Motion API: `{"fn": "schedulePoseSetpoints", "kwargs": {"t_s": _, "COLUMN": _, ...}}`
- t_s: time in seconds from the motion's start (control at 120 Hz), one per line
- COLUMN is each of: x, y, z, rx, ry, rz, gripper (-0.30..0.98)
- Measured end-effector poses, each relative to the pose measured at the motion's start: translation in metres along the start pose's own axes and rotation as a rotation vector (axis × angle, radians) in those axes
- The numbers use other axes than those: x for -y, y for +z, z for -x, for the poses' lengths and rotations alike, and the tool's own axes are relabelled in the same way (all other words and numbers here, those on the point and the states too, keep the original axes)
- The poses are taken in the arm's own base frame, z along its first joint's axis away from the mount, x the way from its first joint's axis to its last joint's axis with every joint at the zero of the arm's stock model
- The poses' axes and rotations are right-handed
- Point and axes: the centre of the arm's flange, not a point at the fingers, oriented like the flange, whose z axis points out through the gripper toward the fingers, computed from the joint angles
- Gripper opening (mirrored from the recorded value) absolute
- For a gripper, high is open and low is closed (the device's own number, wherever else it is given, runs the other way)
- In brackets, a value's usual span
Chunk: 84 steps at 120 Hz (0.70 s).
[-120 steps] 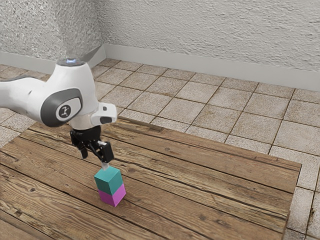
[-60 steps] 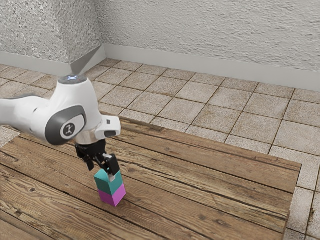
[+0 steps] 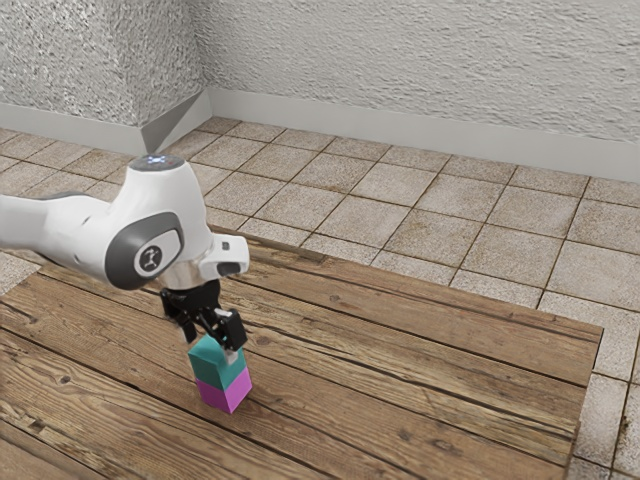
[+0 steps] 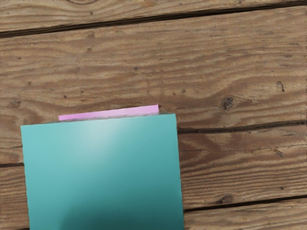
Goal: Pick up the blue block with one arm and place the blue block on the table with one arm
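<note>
Two blocks make a small upright stack on the wooden table (image 3: 430, 370): the blue block (image 3: 213, 373), a teal shade, on top, and a pink block (image 3: 224, 392) beneath it on the boards. The stack stands well in from the table's far edge, and well apart from its corner at the exterior view's right. The white arm (image 3: 155, 225) reaches in from the exterior view's left, its black gripper (image 3: 212, 346) angled down at the blue block's top. Its fingers are apart, one of them overlapping the block's upper edge. In the wrist view, a thin strip of pink shows past one edge of the blue block's top.
</note>
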Motion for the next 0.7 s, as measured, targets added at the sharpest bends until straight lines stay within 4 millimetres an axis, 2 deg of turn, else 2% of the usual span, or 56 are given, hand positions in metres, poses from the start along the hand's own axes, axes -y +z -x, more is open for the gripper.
{"fn": "schedulePoseSetpoints", "kwargs": {"t_s": 0.2, "x": 0.003, "y": -0.001, "z": -0.002, "rx": -0.016, "ry": 0.025, "rz": -0.009, "gripper": 0.69}}
{"fn": "schedulePoseSetpoints", "kwargs": {"t_s": 0.525, "x": 0.008, "y": 0.015, "z": -0.005, "rx": 0.007, "ry": 0.042, "rz": 0.004, "gripper": 0.69}}
{"fn": "schedulePoseSetpoints", "kwargs": {"t_s": 0.7, "x": 0.01, "y": 0.017, "z": -0.013, "rx": 0.006, "ry": 0.047, "rz": 0.014, "gripper": 0.69}}
